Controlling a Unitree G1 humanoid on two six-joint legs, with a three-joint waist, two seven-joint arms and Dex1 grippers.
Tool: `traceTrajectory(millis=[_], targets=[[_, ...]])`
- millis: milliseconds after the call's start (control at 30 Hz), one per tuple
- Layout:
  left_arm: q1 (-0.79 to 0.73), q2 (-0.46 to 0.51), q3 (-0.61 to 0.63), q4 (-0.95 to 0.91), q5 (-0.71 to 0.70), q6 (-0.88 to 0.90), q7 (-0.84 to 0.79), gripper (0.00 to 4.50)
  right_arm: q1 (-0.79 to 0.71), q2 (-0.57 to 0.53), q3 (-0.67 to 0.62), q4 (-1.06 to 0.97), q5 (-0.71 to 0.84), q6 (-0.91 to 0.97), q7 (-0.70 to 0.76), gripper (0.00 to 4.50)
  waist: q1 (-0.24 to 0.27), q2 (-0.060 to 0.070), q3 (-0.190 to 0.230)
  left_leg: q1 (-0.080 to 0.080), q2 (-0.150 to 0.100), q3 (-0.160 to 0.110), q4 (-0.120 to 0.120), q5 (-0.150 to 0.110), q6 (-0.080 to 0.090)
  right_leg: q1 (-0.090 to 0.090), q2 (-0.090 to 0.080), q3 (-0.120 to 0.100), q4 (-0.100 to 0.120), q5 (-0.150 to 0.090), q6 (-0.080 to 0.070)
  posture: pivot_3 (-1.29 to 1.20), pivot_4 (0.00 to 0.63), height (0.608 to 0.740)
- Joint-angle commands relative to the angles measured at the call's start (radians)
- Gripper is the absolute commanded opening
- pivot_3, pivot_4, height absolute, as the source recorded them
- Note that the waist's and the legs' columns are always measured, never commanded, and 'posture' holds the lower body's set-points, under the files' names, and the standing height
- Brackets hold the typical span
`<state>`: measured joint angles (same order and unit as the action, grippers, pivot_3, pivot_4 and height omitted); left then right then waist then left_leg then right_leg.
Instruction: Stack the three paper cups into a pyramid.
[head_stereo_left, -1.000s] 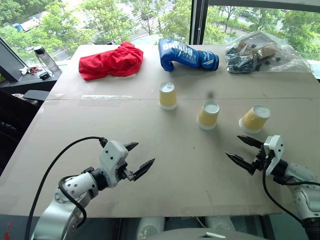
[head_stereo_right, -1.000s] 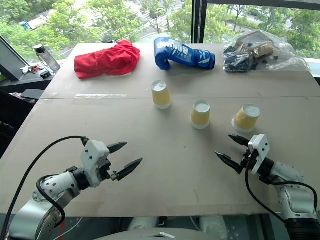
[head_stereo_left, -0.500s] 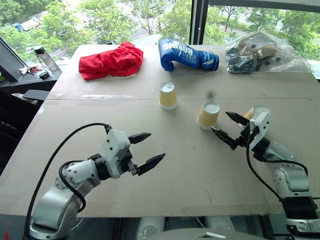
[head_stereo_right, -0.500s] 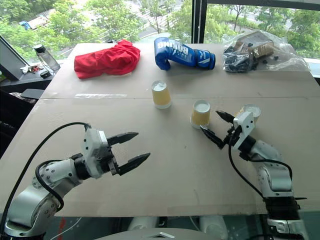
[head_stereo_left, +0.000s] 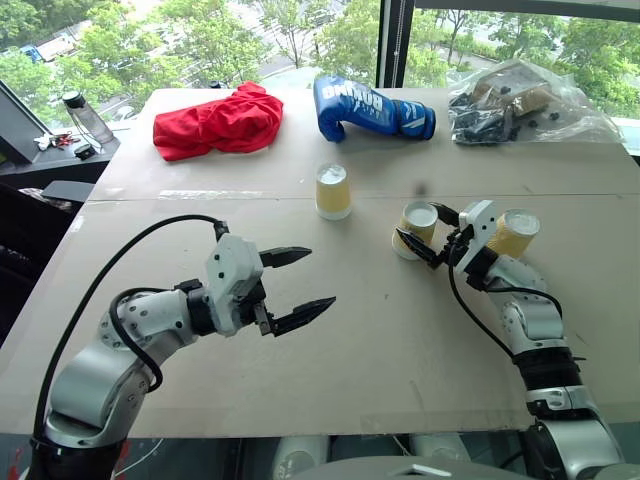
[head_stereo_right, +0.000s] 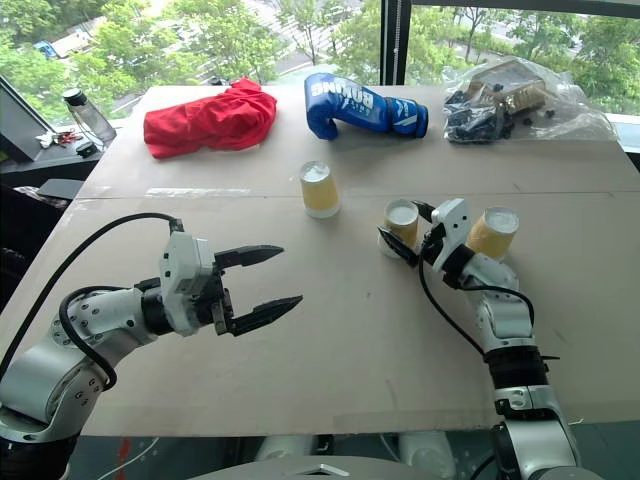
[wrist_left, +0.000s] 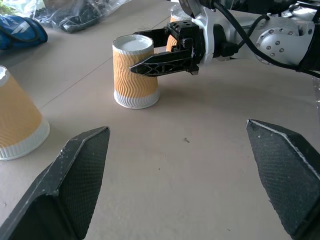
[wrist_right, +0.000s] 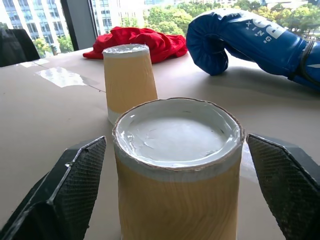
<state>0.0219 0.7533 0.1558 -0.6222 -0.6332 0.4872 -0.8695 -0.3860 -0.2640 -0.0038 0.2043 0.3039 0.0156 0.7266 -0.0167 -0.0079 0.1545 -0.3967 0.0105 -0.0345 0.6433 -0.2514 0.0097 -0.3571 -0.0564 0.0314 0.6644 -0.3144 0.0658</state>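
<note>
Surface: a tan board table (head_stereo_left: 330, 390) with a taped seam across it, set at a window over green trees.
Far edge: red cloth (head_stereo_left: 220, 120), blue boxing glove (head_stereo_left: 372, 110) with white lettering (not fully readable), clear plastic bag (head_stereo_left: 520, 105).
Cups: three upside down in a row, left cup (head_stereo_left: 333, 191), middle cup (head_stereo_left: 418, 228), right cup (head_stereo_left: 514, 234), none stacked.
Right gripper (head_stereo_left: 428, 233): fingers either side of the middle cup, contact unclear.
Left gripper (head_stereo_left: 300, 285): spread wide, holding nothing, near left.

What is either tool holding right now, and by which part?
Nothing yet. The right tool straddles the middle paper cup, fingers apart from its sides; the left tool hangs open over the table.
</note>
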Motion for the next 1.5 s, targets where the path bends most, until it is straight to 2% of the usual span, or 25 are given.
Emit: traceTrajectory(millis=[33,67,100,367,600,633,667,733,933,1067,1200,1367,1500], targets=[[-0.001,0.008,0.026,-0.022,-0.020,-0.004,0.000,4.50,-0.028,0.004,-0.008,-0.008,0.006,-0.039,0.013,2.65,0.000,0.000,0.000,0.000,0.000,0.000,0.000,0.000,0.000,0.000,0.000,0.000,0.000,0.000,0.000,0.00,0.150,0.740],[0.004,0.007,0.028,-0.024,-0.020,-0.005,0.000,4.50,-0.031,0.005,-0.007,-0.011,0.009,-0.041,0.019,2.26,0.000,0.000,0.000,0.000,0.000,0.000,0.000,0.000,0.000,0.000,0.000,0.000,0.000,0.000,0.000,0.00,0.150,0.740],[0.008,0.007,0.030,-0.024,-0.018,-0.006,-0.001,4.50,-0.033,0.007,-0.004,-0.017,0.012,-0.041,0.024,2.18,0.000,0.000,0.000,0.000,0.000,0.000,0.000,0.000,0.000,0.000,0.000,0.000,0.000,0.000,0.000,0.00,0.150,0.740],[0.048,0.011,0.063,-0.002,-0.007,-0.021,-0.010,4.50,-0.066,0.071,0.104,-0.053,-0.025,-0.007,0.042,2.18,-0.010,0.000,0.000,0.000,0.001,0.001,0.000,0.000,0.000,-0.002,0.001,0.001,0.001,0.000,0.000,0.00,0.150,0.740],[0.073,0.015,0.091,0.001,-0.001,-0.029,-0.011,4.50,-0.109,0.131,0.176,0.034,-0.072,-0.021,0.044,2.18,-0.018,0.000,0.000,0.000,0.000,0.001,-0.001,0.000,0.000,-0.002,0.000,0.001,0.001,0.000,0.000,0.00,0.150,0.740],[0.075,0.015,0.092,0.000,-0.001,-0.030,-0.010,4.50,-0.112,0.134,0.178,0.044,-0.075,-0.026,0.047,3.28,-0.019,0.000,0.000,0.000,0.000,0.001,-0.001,0.000,0.000,-0.002,0.000,0.001,0.001,0.000,0.000,0.00,0.150,0.740],[0.077,0.015,0.094,-0.002,-0.001,-0.029,-0.010,4.50,-0.115,0.136,0.177,0.046,-0.073,-0.036,0.051,3.50,-0.019,0.000,0.000,0.000,0.000,0.001,-0.001,0.000,0.000,-0.003,0.000,0.002,0.002,0.000,0.000,0.00,0.150,0.740],[0.080,0.014,0.097,-0.007,-0.003,-0.028,-0.008,4.50,-0.115,0.130,0.162,0.027,-0.070,-0.049,0.045,4.47,-0.020,0.000,0.000,0.000,0.000,0.001,-0.001,0.000,0.000,-0.003,0.000,0.002,0.002,0.000,0.000,0.00,0.150,0.740],[0.032,-0.018,0.097,-0.012,-0.077,-0.002,0.014,4.50,-0.044,0.014,0.129,-0.127,-0.103,-0.154,0.070,4.47,-0.010,0.001,0.001,-0.001,0.000,0.000,-0.001,0.000,0.000,-0.003,0.000,0.001,0.002,0.000,0.000,0.00,0.150,0.740],[-0.019,-0.022,0.064,-0.016,-0.109,0.028,0.025,4.50,0.028,-0.016,0.026,-0.278,-0.064,-0.158,-0.034,4.47,-0.007,0.000,0.000,-0.002,0.000,0.000,-0.001,0.000,0.000,-0.003,-0.001,0.001,0.001,0.000,0.000,0.00,0.150,0.740],[-0.137,0.005,0.008,-0.016,-0.126,0.081,0.016,4.50,0.094,-0.085,-0.137,-0.363,-0.051,-0.058,-0.157,4.47,-0.001,0.000,0.000,-0.002,0.000,0.000,-0.001,0.000,0.000,-0.003,0.000,0.001,0.003,0.000,0.000,0.00,0.150,0.740],[-0.231,0.013,-0.040,-0.011,-0.140,0.111,-0.002,4.50,0.162,-0.136,-0.217,-0.383,-0.051,0.003,-0.221,4.47,-0.002,0.000,0.000,-0.001,0.000,0.002,0.000,0.000,0.000,-0.003,0.000,0.002,0.003,0.000,0.000,0.00,0.150,0.740],[-0.286,0.009,-0.069,-0.003,-0.134,0.125,-0.010,4.50,0.185,-0.118,-0.263,-0.358,-0.029,0.051,-0.286,4.47,-0.010,0.000,0.001,0.000,0.000,0.003,0.000,0.000,0.000,-0.004,0.002,0.005,0.004,0.000,0.000,0.00,0.150,0.740]])
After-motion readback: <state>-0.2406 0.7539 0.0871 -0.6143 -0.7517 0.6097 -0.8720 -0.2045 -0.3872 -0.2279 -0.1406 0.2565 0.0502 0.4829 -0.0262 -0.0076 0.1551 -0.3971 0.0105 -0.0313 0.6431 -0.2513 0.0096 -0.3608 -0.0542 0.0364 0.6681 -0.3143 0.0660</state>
